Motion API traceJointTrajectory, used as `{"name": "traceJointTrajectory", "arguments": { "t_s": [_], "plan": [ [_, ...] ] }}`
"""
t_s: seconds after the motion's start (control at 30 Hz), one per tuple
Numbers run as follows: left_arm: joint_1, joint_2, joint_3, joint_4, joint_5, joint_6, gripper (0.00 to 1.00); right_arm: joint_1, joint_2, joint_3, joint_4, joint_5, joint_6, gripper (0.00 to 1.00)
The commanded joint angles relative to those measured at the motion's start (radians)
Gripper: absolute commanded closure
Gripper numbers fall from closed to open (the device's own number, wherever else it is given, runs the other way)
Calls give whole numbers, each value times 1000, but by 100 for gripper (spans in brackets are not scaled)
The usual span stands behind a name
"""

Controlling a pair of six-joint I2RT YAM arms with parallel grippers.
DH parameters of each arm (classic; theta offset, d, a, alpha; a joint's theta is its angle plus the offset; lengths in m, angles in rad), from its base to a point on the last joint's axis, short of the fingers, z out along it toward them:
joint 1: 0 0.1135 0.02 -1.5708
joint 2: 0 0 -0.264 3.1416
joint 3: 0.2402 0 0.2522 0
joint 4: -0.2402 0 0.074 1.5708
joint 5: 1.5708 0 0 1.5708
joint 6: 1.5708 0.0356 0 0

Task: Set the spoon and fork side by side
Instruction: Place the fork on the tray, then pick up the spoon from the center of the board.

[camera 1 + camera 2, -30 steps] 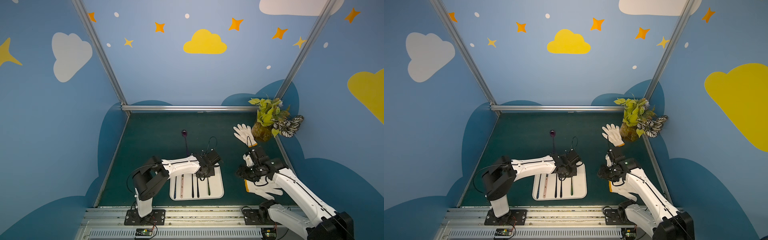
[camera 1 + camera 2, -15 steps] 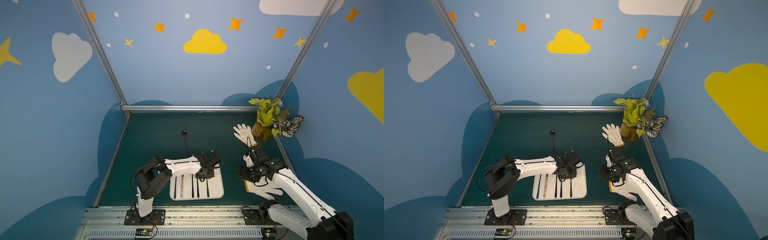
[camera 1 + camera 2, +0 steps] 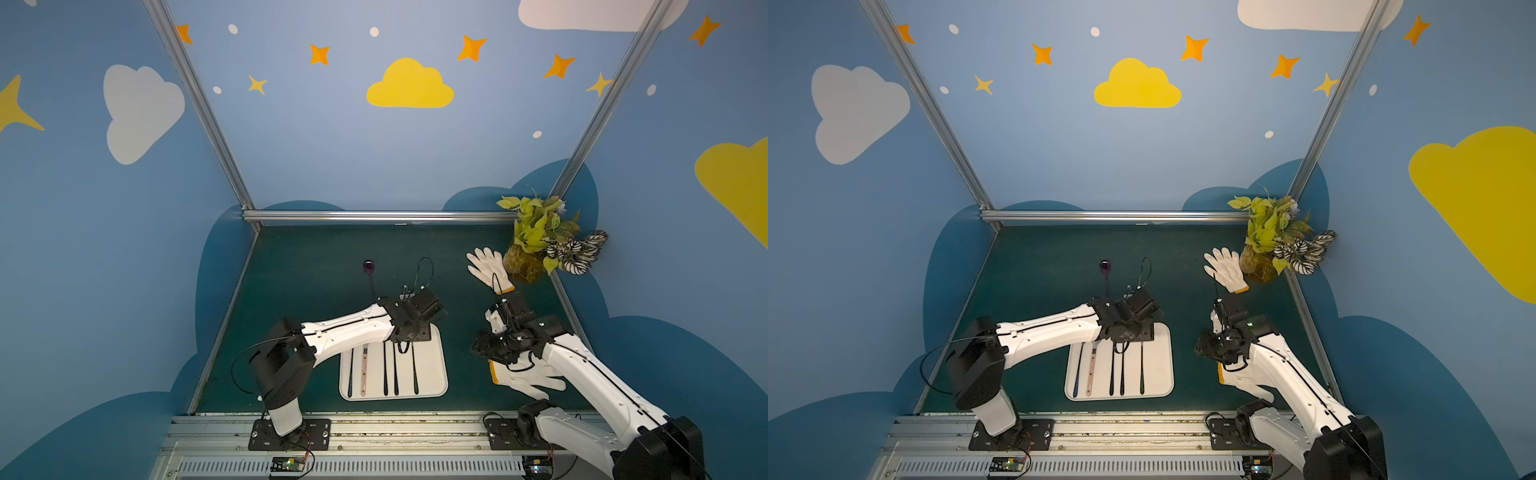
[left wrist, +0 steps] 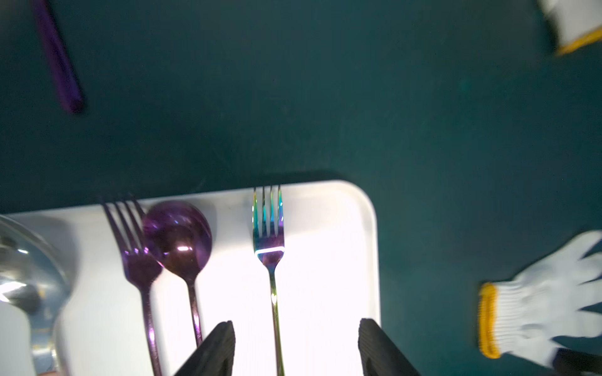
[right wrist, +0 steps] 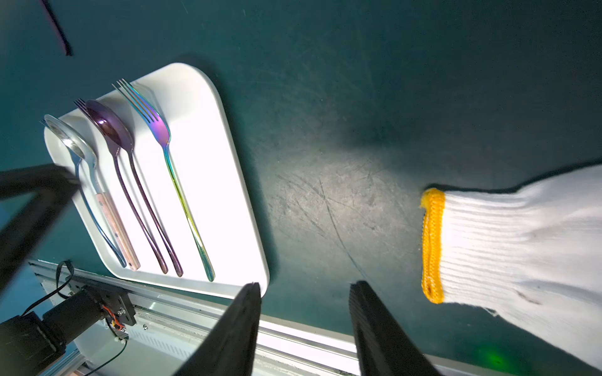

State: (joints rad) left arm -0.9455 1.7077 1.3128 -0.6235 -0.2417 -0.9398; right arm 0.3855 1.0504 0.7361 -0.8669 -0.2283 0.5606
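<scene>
A white tray [image 3: 432, 374] [image 3: 1160, 365] lies near the front edge with several utensils laid lengthwise. The rainbow fork [image 4: 268, 234] [image 5: 169, 153] lies flat at the tray's right side, alone. A purple spoon [image 4: 179, 237] and purple fork [image 4: 133, 247] lie touching each other to its left. My left gripper [image 4: 296, 341] is open just above the rainbow fork's handle, not touching it. Another spoon with a purple bowl [image 3: 368, 266] [image 3: 1105, 266] lies on the green mat beyond the tray. My right gripper [image 5: 304, 312] is open and empty over bare mat, right of the tray.
A silver spoon [image 5: 68, 140] and a blue fork lie at the tray's left side. One white glove [image 3: 486, 266] lies at the back right by a potted plant [image 3: 540, 241]. Another glove [image 5: 521, 247] lies under my right arm. Metal rails border the mat.
My left gripper has gone from shut to open, and the rainbow fork now lies free on the tray. The right arm has not moved.
</scene>
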Motion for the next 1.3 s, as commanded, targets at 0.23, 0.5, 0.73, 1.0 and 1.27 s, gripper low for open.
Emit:
{"name": "traceJointTrajectory", "arguments": {
  "t_s": [0.23,0.5,0.73,1.0,1.27],
  "plan": [
    [346,96,111,-104,0,266,28,-3,51,47,33,-13,-10,50],
    [490,384,373,-140,102,369,29,-4,78,59,39,-23,-12,50],
    [530,553,548,-193,132,371,39,-4,76,53,36,-18,-4,51],
    [547,632,622,-213,165,370,50,-6,59,29,30,-4,2,51],
    [552,667,647,-243,139,365,63,-5,67,34,25,-1,-4,51]
  ]
}}
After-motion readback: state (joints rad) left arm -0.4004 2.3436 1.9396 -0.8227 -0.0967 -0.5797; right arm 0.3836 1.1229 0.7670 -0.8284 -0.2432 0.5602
